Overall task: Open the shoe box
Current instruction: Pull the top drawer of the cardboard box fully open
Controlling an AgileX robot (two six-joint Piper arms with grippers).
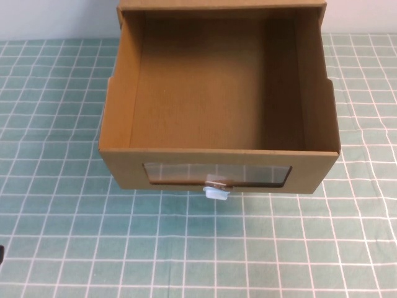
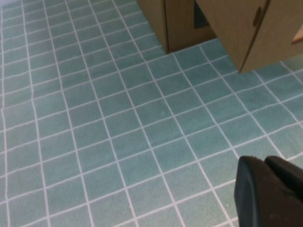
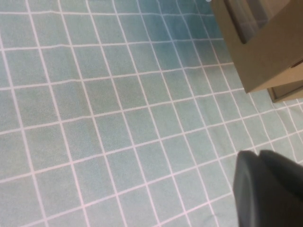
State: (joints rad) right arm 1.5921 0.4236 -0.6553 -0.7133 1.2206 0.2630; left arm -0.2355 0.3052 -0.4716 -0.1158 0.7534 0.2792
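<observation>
As left gripper (image 2: 265, 161) and right gripper (image 3: 259, 155) hover nearby, shoe box (image 1: 124, 162) gapes.

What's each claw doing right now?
Left claw: closed, empty, over the checked cloth, apart from the shoe box.
Right claw: closed, empty, over the cloth, apart from the box.

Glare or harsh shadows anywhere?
High view: even light, soft shadow on the cloth under the shoe box front, no glare. Left wrist view: left gripper a dark shape above the cloth. Right wrist view: right gripper likewise; cloth dims near the box.
</observation>
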